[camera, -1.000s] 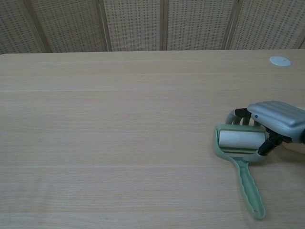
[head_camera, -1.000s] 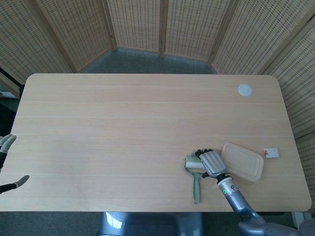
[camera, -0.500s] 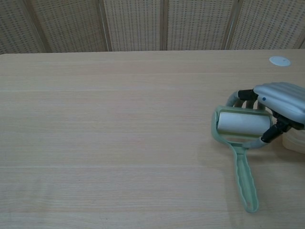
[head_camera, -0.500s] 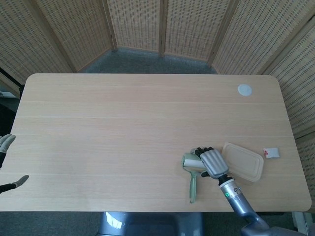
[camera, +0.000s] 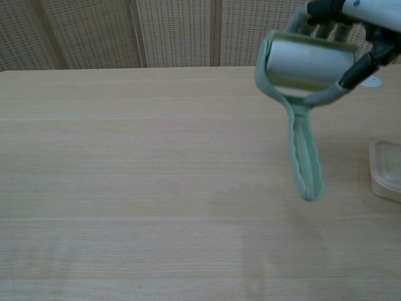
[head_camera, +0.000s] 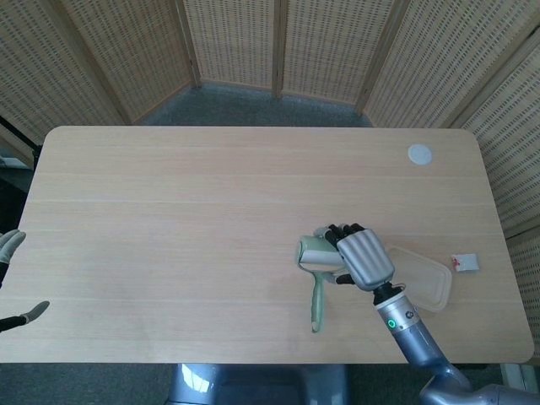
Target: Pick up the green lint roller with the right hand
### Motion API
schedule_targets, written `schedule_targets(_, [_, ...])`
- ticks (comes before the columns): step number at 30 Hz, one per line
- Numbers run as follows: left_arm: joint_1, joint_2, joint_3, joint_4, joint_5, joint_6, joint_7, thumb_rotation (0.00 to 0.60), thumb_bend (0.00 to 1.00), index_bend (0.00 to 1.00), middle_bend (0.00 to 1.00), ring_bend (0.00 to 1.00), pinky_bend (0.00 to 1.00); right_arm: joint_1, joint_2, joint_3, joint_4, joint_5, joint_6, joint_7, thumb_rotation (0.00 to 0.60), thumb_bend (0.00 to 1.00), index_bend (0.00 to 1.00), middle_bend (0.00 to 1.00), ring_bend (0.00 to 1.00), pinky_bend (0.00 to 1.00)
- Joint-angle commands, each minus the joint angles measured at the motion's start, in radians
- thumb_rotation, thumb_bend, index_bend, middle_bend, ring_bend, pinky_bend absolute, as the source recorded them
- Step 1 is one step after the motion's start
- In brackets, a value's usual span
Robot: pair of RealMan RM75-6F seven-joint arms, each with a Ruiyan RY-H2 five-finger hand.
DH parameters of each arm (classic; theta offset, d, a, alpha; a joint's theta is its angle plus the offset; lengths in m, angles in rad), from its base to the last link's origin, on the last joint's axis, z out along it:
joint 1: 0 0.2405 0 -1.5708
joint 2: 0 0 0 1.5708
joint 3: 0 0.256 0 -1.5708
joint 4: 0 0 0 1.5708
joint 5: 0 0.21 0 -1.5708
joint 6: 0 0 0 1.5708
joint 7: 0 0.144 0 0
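The green lint roller [head_camera: 314, 268] [camera: 299, 100] is off the table, held in the air by my right hand [head_camera: 363, 257] [camera: 357, 19]. The hand grips the roller's head, its fingers curled over the white roll. The long green handle hangs down and toward me, free of the tabletop. My left hand [head_camera: 10, 283] shows only at the left edge of the head view, beside the table, its fingers apart and nothing in them.
A beige lidded container [head_camera: 423, 283] [camera: 386, 170] lies on the table just right of my right hand. A small white packet [head_camera: 464, 262] sits near the right edge. A white round disc [head_camera: 419, 153] lies at the far right corner of the wooden table [head_camera: 211, 219].
My right hand has lifted the lint roller off the table and carried it up and a little left. The handle now dangles in the air. The left hand has not moved.
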Motion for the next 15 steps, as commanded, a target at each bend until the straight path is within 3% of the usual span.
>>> schedule_targets(1, [0.001, 0.002, 0.002, -0.001, 0.004, 0.001, -0.003, 0.6, 0.0, 0.0, 0.0, 0.0, 0.0, 0.059, 0.051, 0.076, -0.059, 0.075, -0.044, -0.039, 0.6, 0.0, 0.45, 0.61, 0.44, 0.51])
schedule_targets(8, [0.003, 0.001, 0.002, -0.004, 0.003, 0.003, 0.001, 0.6, 0.0, 0.0, 0.0, 0.0, 0.0, 0.157, 0.069, 0.185, -0.089, 0.22, -0.073, -0.103, 0.6, 0.0, 0.45, 0.61, 0.44, 0.51])
schedule_targets(15, [-0.001, -0.007, 0.008, 0.0, 0.006, -0.01, 0.012, 0.6, 0.0, 0.0, 0.0, 0.0, 0.0, 0.201, 0.082, 0.2, -0.152, 0.319, -0.049, -0.185, 0.6, 0.0, 0.46, 0.61, 0.44, 0.51])
